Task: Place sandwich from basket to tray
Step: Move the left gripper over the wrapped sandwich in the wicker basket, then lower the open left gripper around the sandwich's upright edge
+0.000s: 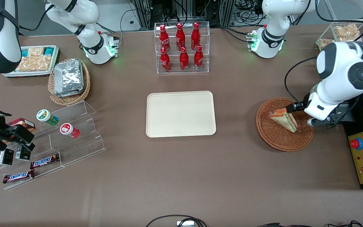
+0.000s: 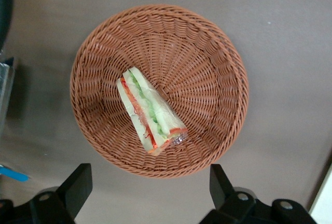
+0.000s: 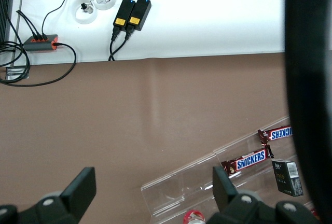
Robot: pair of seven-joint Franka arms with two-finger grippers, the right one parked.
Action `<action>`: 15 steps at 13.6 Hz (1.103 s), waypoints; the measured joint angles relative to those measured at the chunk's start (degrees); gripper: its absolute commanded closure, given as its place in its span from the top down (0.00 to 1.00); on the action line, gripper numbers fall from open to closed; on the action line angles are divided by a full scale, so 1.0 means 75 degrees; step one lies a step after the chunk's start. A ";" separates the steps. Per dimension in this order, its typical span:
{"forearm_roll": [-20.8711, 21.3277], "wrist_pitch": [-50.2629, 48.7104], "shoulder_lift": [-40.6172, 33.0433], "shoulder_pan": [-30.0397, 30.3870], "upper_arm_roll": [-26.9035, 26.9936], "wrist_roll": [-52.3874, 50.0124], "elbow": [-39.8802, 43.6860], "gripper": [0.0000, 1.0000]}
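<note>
Brown cloth covers a long table seen from the front, with the cream tray (image 1: 181, 113) bare at its middle and the reddish-brown wicker basket (image 1: 277, 139) well apart from it, toward the working arm's end; 1 wrapped sandwich (image 1: 283, 119) lies in the basket, slanted, its wide end nearer the camera; the left gripper (image 1: 301, 113) hangs over the basket's edge beside the sandwich, the arm's white body covering most of it, so only 2 dark finger ends show; from that view the sandwich lies from the gripper toward the tray. From the left wrist camera the basket (image 2: 218, 53) fills the middle of the frame and the sandwich (image 2: 150, 111) rests a little off its centre, long axis running diagonally across the line between the 2 fingers (image 2: 78, 182); those fingers stand wide apart, holding nothing, above the basket with the sandwich ahead of them rather than between them; I judge the wrist must move forward, perhaps turn, and then descend; the fingers' bases are cut off at the frame edge. From the right wrist camera neither sandwich, basket nor tray appears; brown cloth, cables and snack bars do.
</note>
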 measured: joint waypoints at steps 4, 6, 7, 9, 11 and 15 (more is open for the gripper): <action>0.0000 0.0826 -0.0038 0.0000 0.0001 -0.1172 -0.0755 1.00; 0.0000 0.1106 -0.0042 0.0004 0.0018 -0.1685 -0.0945 1.00; 0.0001 0.1291 -0.0043 0.0006 0.0033 -0.1952 -0.1043 1.00; 0.0001 0.1779 -0.0042 0.0017 0.0055 -0.2441 -0.1321 1.00; 0.0001 0.2253 -0.0012 0.0031 0.0070 -0.2913 -0.1629 1.00; 0.0001 0.2915 0.0300 0.0041 0.0094 -0.3603 -0.1965 1.00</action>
